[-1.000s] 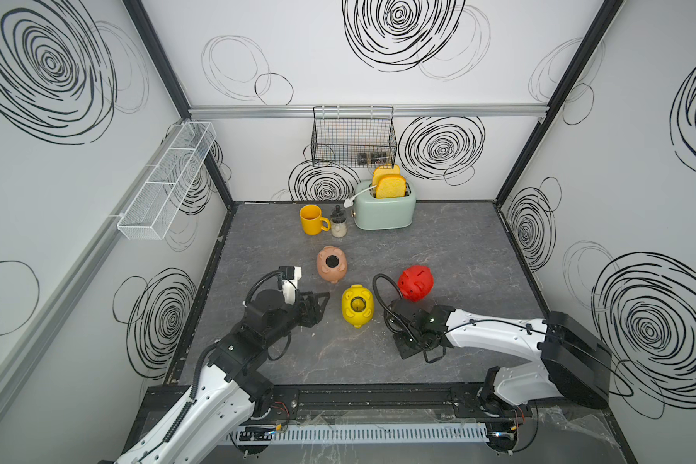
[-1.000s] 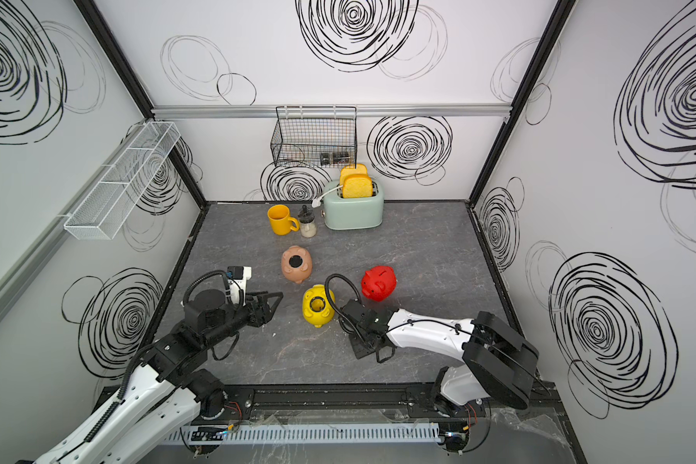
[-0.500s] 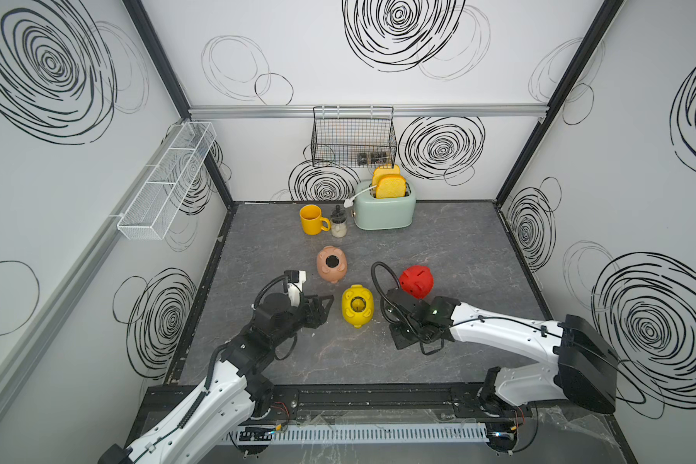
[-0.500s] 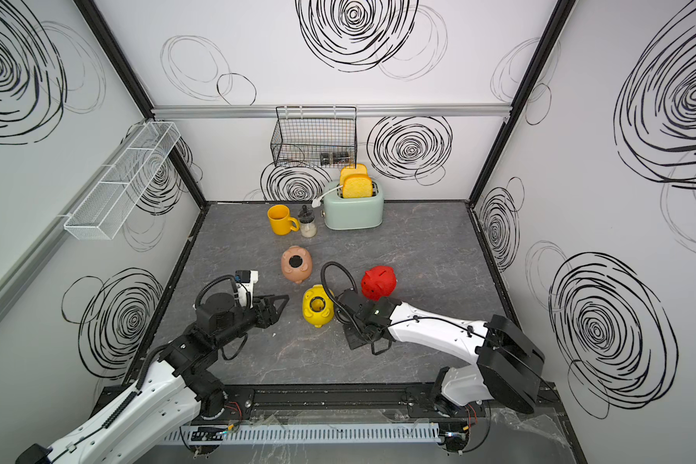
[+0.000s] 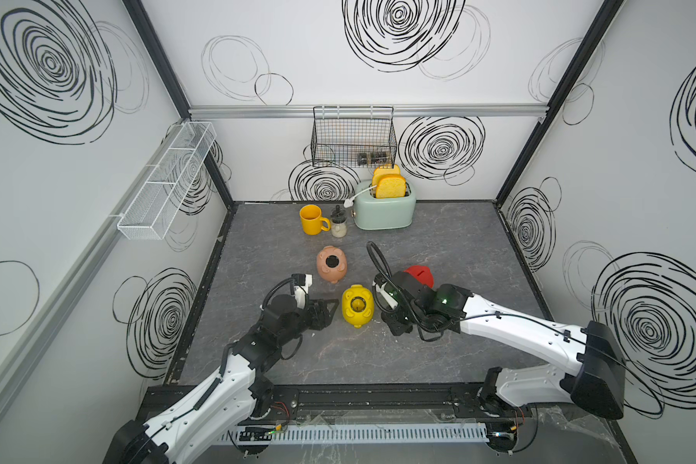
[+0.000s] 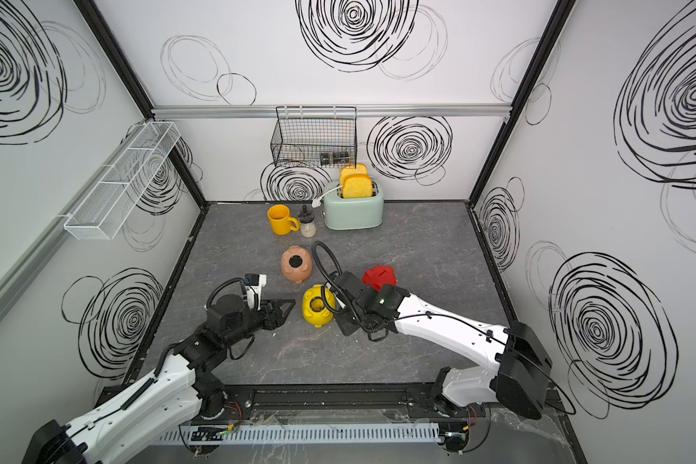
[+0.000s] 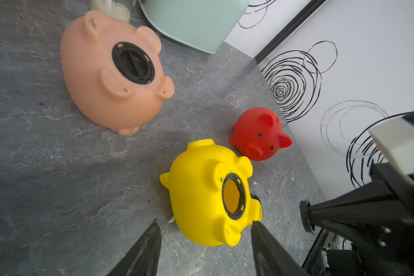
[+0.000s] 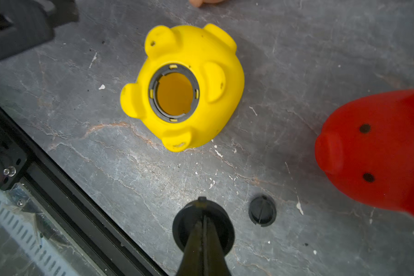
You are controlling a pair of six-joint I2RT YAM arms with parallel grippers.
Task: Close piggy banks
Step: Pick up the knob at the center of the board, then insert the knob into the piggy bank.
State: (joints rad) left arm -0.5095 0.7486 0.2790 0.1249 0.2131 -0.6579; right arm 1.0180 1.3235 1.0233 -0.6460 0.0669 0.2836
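- Tabletop (image 5: 438,249): grey marbled slab that carries everything below.
- Toaster (image 5: 384,209): mint green, far centre, no part in the job.
- Pink piggy bank (image 5: 332,264): centre, lying belly up, with the seated plug (image 7: 133,62) filling its hole. Judged closed.
- Yellow piggy bank (image 5: 357,309): just near of the pink one, between the two arms, belly up, hole open and empty. Judged the one in hand.
- Red piggy bank (image 7: 260,133): right of the yellow one, standing on its feet.
- Mug (image 5: 312,220): yellow, far, left of the toaster.
- Left gripper (image 7: 205,221): fingers apart, one on either side of the yellow bank's left end, not clamped on it.
- Right gripper (image 8: 202,210): fingers together, clamped on the ridge of the held plug (image 8: 183,227), just right of the yellow bank.
- Loose plug (image 8: 262,211): flat on the tabletop between the held plug and the red bank.

Progress, as judged: one of three is closed. The yellow bank awaits the held plug, and the loose plug is probably meant for the red bank.

Hidden or unclear:
- The red bank's belly is out of sight, and the right arm half covers this bank in both top views.
- Whether a left fingertip touches the yellow bank cannot be told.
- Whether the held plug is off the tabletop cannot be told.
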